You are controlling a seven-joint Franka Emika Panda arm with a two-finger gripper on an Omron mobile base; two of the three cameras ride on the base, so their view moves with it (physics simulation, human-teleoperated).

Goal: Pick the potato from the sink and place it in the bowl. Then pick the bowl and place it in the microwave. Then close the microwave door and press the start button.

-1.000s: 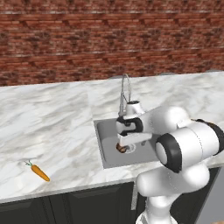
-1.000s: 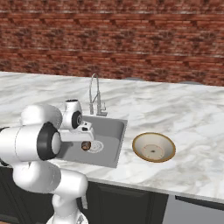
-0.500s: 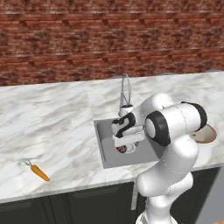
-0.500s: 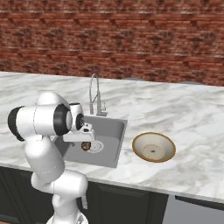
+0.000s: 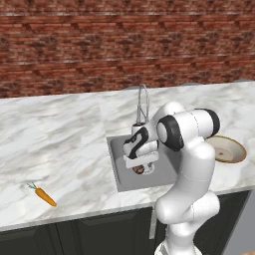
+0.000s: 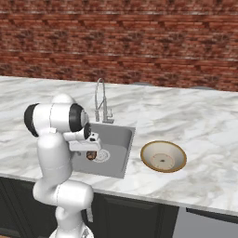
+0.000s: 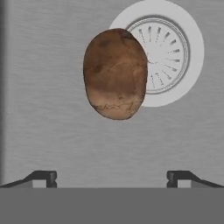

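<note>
Down in the square grey metal sink (image 5: 124,174): small roundish dark brown potato (image 7: 115,73) lies beside the round drain (image 7: 165,53), overlapping its rim.
We judge it firm, light, a bit rounded/slippy, so grip across its narrow middle. Arm bent low over basin, tool (image 7: 112,177) pointing straight down, fingers wide apart, empty.

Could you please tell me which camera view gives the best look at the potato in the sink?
The hand view: the potato appears large and unobstructed, lying on the sink floor and overlapping the drain's edge. In the left and right base views it is just a small brown lump mostly visible just below the open end effector.
</note>
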